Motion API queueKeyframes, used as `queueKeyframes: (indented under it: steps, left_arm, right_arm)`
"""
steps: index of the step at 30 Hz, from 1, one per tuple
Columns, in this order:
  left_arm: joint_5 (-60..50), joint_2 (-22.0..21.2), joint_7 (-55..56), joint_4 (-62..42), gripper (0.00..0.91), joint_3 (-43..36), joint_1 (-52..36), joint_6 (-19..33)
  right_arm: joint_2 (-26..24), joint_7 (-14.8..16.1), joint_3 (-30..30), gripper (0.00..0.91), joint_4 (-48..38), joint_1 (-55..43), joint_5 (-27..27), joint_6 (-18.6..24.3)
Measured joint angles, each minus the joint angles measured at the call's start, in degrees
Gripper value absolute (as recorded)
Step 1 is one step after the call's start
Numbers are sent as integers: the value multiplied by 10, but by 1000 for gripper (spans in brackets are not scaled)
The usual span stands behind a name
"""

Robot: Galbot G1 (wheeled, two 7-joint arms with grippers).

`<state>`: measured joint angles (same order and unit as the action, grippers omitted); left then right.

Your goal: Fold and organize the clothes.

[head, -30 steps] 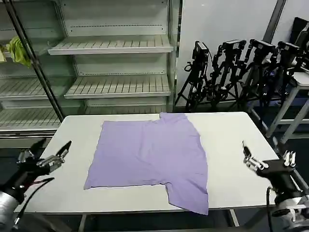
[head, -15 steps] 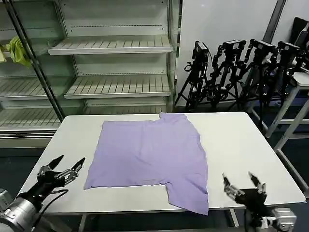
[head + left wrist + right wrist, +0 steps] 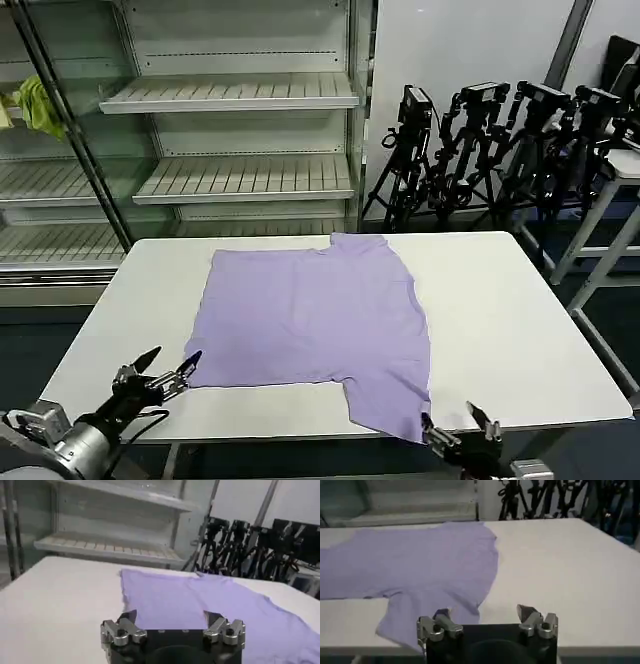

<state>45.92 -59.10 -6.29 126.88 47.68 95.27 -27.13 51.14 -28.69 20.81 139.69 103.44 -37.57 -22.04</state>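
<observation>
Here we see the T-shirt lying flat mid-surface, plain side up, its long axis running side to side. The left tool, spread wide, sits just beside the shirt's near left corner; the right tool, also spread wide, sits just beside the near sleeve. Each is about equally near its corner. We can read no print or label.

Left gripper low at near-left, fingers spread apart; right gripper low at near-right, fingers likewise parted.
</observation>
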Motion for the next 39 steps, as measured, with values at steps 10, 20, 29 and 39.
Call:
queueKeyframes:
  steps: [10, 20, 29, 39]
  left_arm:
    - [-16, -8, -6, -16, 907, -23, -1, 3]
    - [-31, -16, -13, -35, 907, -44, -13, 9]
    - [-42, -15, -19, -54, 907, -52, -20, 14]
    - [-59, -7, -25, -78, 907, -49, -23, 19]
  right_arm:
    - [-2, -2, -27, 907, 4, 13, 15, 0]
    - [0, -2, -32, 907, 3, 20, 26, 1]
    - [-1, -2, -30, 907, 6, 18, 28, 1]
    - [-1, -1, -30, 907, 7, 16, 28, 0]
